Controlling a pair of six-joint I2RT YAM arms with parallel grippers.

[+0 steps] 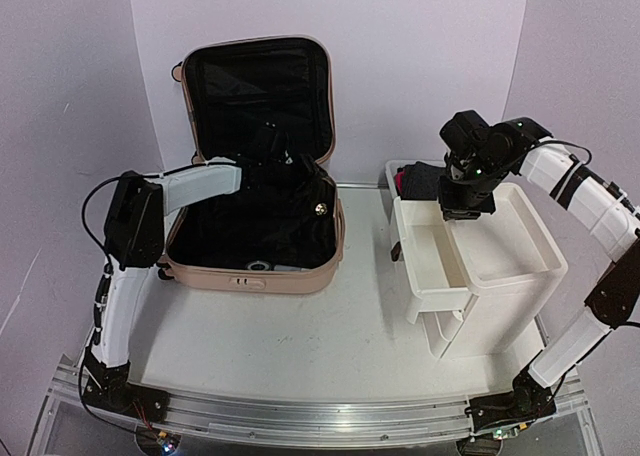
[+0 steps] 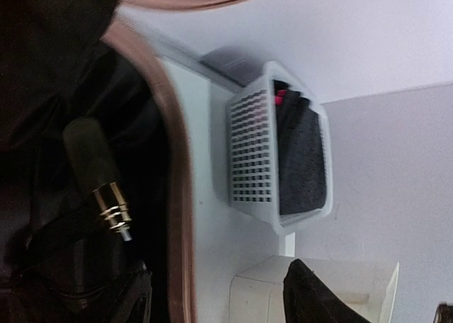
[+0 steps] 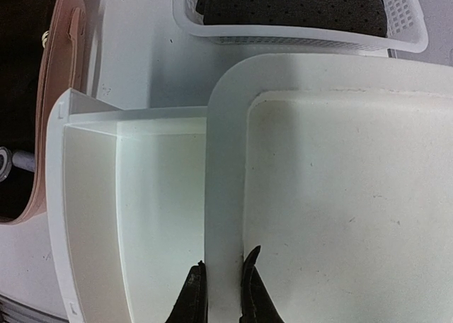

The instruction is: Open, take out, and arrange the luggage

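Note:
The pale pink luggage (image 1: pixel 250 276) lies open at the left. Its lid (image 1: pixel 258 96) stands upright against the back wall and shows black lining. My left gripper (image 1: pixel 300 176) reaches over the luggage's right side. In the left wrist view this gripper (image 2: pixel 219 302) is partly open and empty above the pink rim (image 2: pixel 177 195). A black bottle with a gold collar (image 2: pixel 99 181) lies in the lining. My right gripper (image 1: pixel 466 211) sits at the white drawer cabinet (image 1: pixel 500 266). Its fingers (image 3: pixel 192 295) close on either side of the cabinet's top rim (image 3: pixel 225 195).
The cabinet's top drawer (image 1: pixel 435 256) is pulled out to the left and looks empty (image 3: pixel 156 217). A white mesh basket (image 1: pixel 405 176) with dark and red items stands behind the cabinet; it also shows in the left wrist view (image 2: pixel 255 153) and the right wrist view (image 3: pixel 297 36).

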